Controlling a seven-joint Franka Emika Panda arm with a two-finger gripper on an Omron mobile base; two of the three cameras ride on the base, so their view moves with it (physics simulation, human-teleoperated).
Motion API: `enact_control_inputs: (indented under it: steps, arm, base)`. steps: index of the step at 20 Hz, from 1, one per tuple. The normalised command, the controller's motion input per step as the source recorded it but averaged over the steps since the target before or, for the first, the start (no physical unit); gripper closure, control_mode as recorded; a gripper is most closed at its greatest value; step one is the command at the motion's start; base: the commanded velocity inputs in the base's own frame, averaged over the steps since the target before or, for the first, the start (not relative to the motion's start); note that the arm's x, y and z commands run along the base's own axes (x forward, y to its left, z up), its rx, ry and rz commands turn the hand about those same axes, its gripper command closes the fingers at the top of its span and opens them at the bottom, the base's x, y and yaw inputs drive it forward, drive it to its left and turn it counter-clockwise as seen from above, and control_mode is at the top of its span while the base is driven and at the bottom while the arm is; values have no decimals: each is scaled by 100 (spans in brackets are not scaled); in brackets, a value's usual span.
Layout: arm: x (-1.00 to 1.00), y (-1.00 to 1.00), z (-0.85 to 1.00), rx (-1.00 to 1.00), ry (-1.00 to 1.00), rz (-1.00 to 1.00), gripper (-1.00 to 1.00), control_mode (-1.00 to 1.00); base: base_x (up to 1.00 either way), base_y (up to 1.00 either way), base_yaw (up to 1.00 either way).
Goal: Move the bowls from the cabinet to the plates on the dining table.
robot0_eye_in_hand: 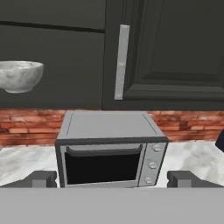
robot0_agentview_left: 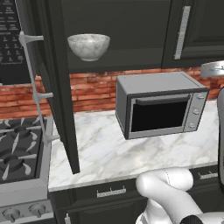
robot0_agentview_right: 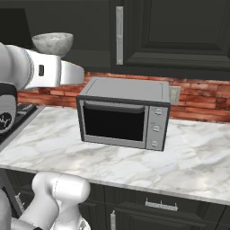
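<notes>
A red brick backsplash point(robot0_agentview_left: 92, 89) is seen running behind a white-grey veined marble countertop point(robot0_agentview_left: 109, 153). A grey box-shaped toaster oven with a dark glass door point(robot0_agentview_right: 123, 117) is placed on that countertop, against the wall. A black gas stove with grated burners point(robot0_agentview_left: 17, 151) is fitted at the left. Dark drawers with short horizontal silver handles point(robot0_agentview_right: 159, 205) are installed beneath the counter.

marbled bowl point(robot0_eye_in_hand: 19, 75) cut by left edge, stove point(robot0_agentview_left: 19, 153) cropped

You see glossy white rounded arm point(robot0_agentview_right: 40, 69) links, dark joint bands, two small dark grey fingertips point(robot0_eye_in_hand: 41, 178).
</notes>
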Motion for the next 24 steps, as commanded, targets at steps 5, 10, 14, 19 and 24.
enact_control_inputs:
  steps: [5,10,14,19,24]
  arm:
    - [15,-27,5,0,0,0,-100,-100]
    - [33,-3,0,0,0,0,-100,-100]
    - [30,0,0,0,0,0,-100,-100]
    - [42,-1,0,0,0,0,-100,-100]
    - [39,-12,7,2,8,0,-100,-100]
  base:
    - [0,0,0]
    - [0,0,0]
    - [0,0,0]
    - [0,0,0]
    - [0,0,0]
